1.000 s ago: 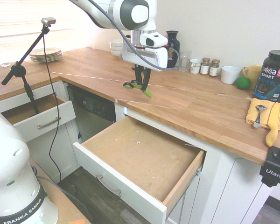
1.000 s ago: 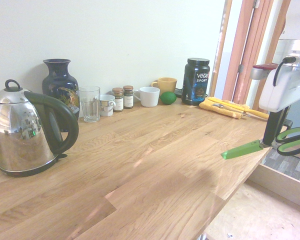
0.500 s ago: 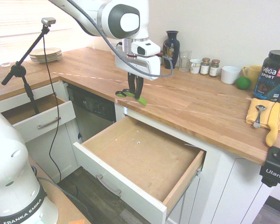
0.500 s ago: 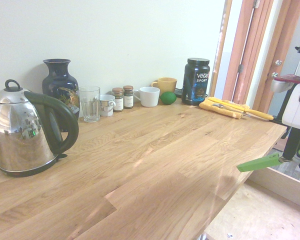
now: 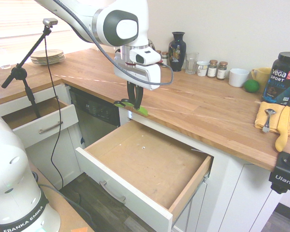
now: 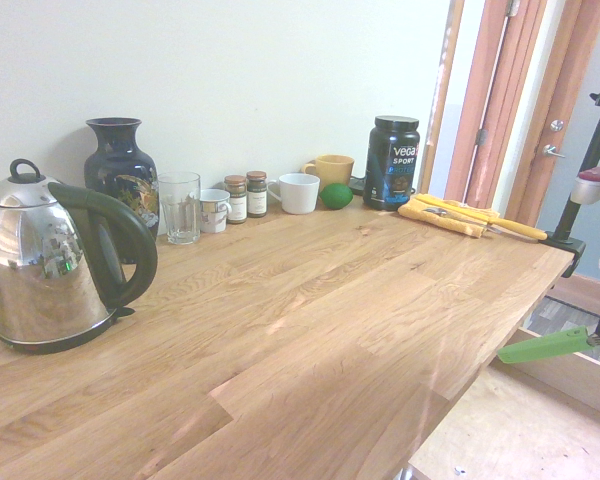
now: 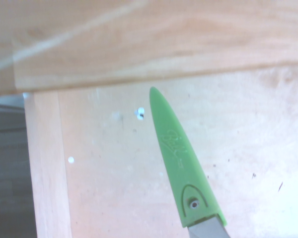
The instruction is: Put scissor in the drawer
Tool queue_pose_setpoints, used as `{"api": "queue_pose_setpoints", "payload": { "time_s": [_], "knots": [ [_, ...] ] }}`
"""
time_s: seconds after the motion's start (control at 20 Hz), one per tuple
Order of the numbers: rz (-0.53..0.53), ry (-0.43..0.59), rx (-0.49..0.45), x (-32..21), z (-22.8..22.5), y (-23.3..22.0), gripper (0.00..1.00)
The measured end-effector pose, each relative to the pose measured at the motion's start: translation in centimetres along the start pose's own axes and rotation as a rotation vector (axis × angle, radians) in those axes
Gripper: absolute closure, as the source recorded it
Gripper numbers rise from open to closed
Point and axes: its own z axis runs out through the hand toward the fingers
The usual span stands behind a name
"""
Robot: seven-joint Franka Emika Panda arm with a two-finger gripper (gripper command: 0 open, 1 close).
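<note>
The gripper (image 5: 134, 103) is clenched on the scissor (image 5: 133, 105), held in the air just past the counter (image 5: 208, 106) edge above the back of the open drawer (image 5: 145, 166), so letting go here risks it bouncing or catching the counter lip.

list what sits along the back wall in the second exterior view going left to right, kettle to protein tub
kettle → dark blue vase → clear glass → small patterned cup → two spice jars → white mug → yellow mug → black protein tub
</note>
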Motion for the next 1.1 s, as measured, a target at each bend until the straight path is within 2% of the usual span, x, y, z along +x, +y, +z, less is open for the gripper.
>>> {"api": "queue_pose_setpoints", "payload": {
  "time_s": [0.35,0.65,1.1],
  "knots": [
    [0.007,-0.001,-0.007,-0.9,2.2,0.8,1.0],
    [0.029,0.012,-0.039,-1.0,6.5,2.4,1.0],
    [0.038,0.009,-0.07,-0.5,11.4,2.0,1.0]
  ]
}}
